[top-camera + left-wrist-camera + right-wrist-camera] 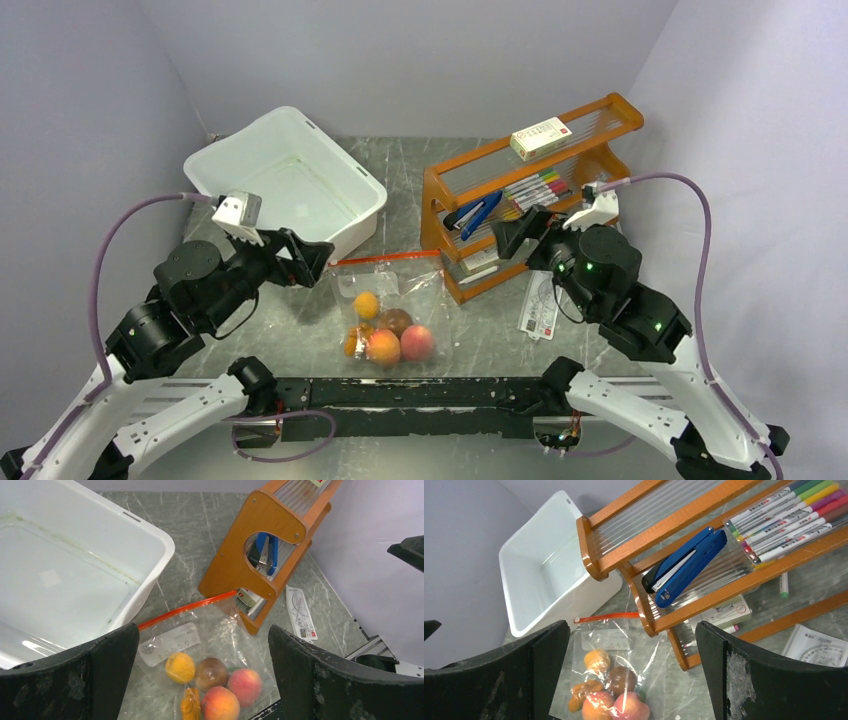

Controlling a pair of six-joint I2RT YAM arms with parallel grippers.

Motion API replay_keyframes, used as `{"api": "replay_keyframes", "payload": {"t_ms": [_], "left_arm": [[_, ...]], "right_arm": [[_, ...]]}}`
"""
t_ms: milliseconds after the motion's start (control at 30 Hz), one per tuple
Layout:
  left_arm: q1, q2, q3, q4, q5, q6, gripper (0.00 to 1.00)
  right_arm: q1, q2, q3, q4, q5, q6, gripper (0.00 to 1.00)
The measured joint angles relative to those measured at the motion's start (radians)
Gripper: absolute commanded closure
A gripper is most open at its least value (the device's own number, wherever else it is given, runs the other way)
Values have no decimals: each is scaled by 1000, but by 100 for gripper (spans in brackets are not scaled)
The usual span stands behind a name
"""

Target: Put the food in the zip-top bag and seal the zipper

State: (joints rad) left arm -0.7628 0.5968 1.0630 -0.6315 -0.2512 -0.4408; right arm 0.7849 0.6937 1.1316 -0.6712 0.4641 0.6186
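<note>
Food (385, 345) was seen lying inside the zip-top bag (415, 285) on the table (480, 325), zipper (388, 258) toward the white tub (358, 218), while left gripper (318, 262) and right gripper (503, 238) were held spread wide, empty.

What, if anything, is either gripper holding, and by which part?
Nothing is held: the left gripper and the right gripper both stand open and empty, clear of the zip-top bag.

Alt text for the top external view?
A clear zip-top bag holding toy fruits lies on the grey table between the open left gripper and open right gripper, neither touching it. A white tub sits behind on the left, a wooden rack with markers and a blue stapler on the right.
</note>
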Motion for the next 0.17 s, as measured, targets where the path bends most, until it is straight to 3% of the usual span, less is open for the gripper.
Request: {"api": "replay_keyframes", "payload": {"t_ms": [167], "left_arm": [[0, -2, -14, 0, 0, -10, 1]], "right_arm": [[0, 5, 0, -11, 1, 17, 0]]}}
